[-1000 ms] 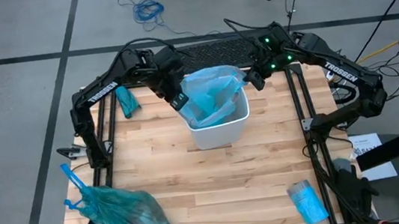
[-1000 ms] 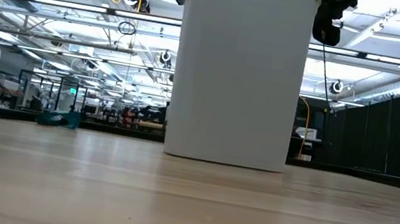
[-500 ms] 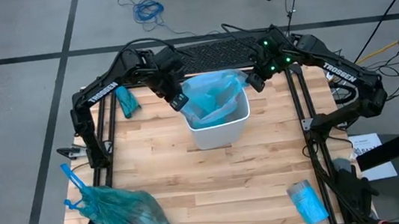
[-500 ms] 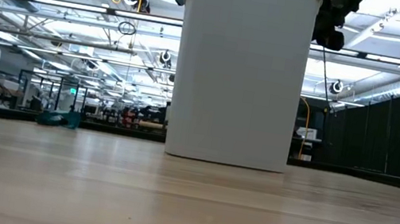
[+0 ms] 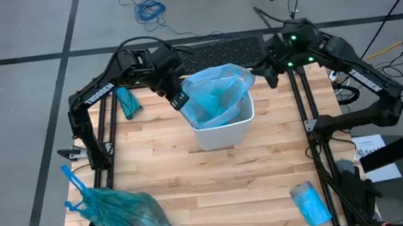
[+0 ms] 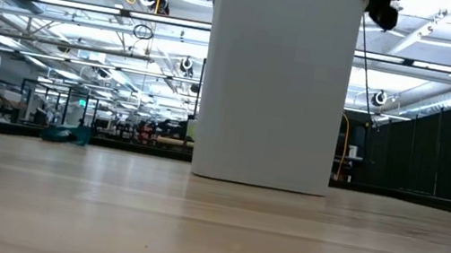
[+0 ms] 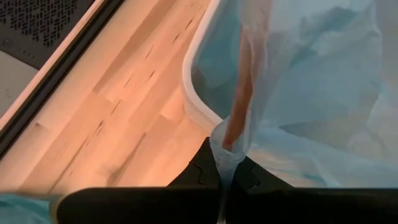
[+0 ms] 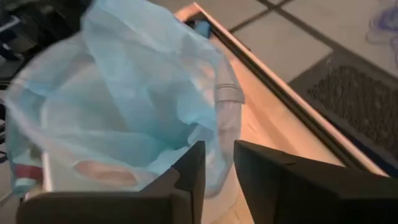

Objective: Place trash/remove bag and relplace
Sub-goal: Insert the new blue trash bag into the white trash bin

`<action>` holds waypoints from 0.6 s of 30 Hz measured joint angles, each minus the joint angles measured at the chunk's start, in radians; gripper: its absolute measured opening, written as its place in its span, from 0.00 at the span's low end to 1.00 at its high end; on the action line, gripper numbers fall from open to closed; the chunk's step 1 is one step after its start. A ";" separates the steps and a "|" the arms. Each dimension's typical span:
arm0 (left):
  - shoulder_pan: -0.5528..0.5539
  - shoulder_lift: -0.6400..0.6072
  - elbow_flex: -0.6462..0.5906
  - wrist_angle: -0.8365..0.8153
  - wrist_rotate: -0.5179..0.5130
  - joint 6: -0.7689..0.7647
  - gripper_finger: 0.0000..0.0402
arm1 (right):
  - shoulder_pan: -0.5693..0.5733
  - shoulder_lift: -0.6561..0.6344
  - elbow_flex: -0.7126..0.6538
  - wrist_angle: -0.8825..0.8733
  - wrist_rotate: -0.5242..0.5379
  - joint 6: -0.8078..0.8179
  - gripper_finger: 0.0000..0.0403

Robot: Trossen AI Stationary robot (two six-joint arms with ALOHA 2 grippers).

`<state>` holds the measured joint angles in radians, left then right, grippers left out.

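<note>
One thin pale blue liner bag (image 5: 217,96) sits half-fitted in the white bin (image 5: 223,131) mid-worktop. It looks light, limp and slippery, best pinched at its hem. The left gripper (image 7: 225,176) pinches that hem, jaws closed; the right gripper (image 8: 217,167) hovers just beside the rim, jaws slightly apart, empty.

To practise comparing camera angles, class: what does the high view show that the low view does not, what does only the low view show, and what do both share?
Only the high view shows the pale blue bag inside the bin and the tied full bag. Only the low view shows the room behind the table. Both show the white bin on the wooden table, with a gripper on either side.
</note>
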<state>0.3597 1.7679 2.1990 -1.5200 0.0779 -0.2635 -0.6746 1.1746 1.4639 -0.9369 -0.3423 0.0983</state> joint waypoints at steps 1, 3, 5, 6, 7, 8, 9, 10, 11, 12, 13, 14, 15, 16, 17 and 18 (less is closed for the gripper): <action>0.000 0.000 0.000 0.000 0.000 0.005 0.00 | 0.000 -0.015 0.000 0.004 -0.003 -0.005 0.20; 0.000 0.000 0.000 0.000 0.000 0.008 0.00 | 0.004 -0.039 0.000 0.008 -0.015 -0.016 0.22; 0.000 0.000 0.000 0.000 0.000 0.010 0.00 | 0.015 -0.056 0.000 0.012 -0.068 -0.025 0.25; 0.000 0.000 0.000 0.000 -0.001 0.010 0.00 | 0.024 -0.061 0.000 0.014 -0.093 -0.025 0.27; 0.000 0.000 0.000 0.000 0.000 0.010 0.00 | 0.035 -0.064 0.000 0.015 -0.106 -0.024 0.28; 0.001 0.000 0.000 0.000 0.000 0.012 0.00 | 0.046 -0.064 0.000 0.014 -0.103 -0.020 0.29; 0.000 0.000 0.000 0.000 0.001 0.017 0.00 | 0.055 -0.062 0.000 0.014 -0.092 -0.020 0.30; 0.000 0.000 0.000 0.000 0.004 0.019 0.00 | 0.064 -0.058 0.000 0.015 -0.063 -0.020 0.31; 0.000 0.000 0.000 0.000 0.009 0.023 0.00 | 0.069 -0.051 0.000 0.021 -0.033 -0.018 0.31; 0.000 0.000 0.000 0.000 0.010 0.027 0.00 | 0.070 -0.043 0.000 0.036 -0.013 -0.018 0.32; 0.000 0.000 0.000 0.000 0.011 0.027 0.00 | 0.067 -0.032 0.000 0.061 -0.001 -0.017 0.32; 0.000 0.000 0.000 0.000 0.012 0.027 0.00 | 0.063 -0.022 0.000 0.084 0.002 -0.017 0.32; 0.000 0.000 0.000 0.000 0.012 0.027 0.00 | 0.057 -0.010 0.000 0.102 0.003 -0.016 0.32; 0.000 0.000 0.000 -0.002 0.013 0.027 0.00 | 0.050 0.001 0.000 0.119 0.003 -0.014 0.31; 0.000 0.000 0.000 -0.006 0.013 0.027 0.00 | 0.041 0.013 0.000 0.135 0.001 -0.013 0.31; 0.000 0.000 0.000 -0.013 0.015 0.027 0.00 | 0.031 0.024 0.000 0.144 0.000 -0.013 0.31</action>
<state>0.3599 1.7679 2.1990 -1.5333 0.0926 -0.2367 -0.6439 1.1989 1.4639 -0.7930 -0.3428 0.0853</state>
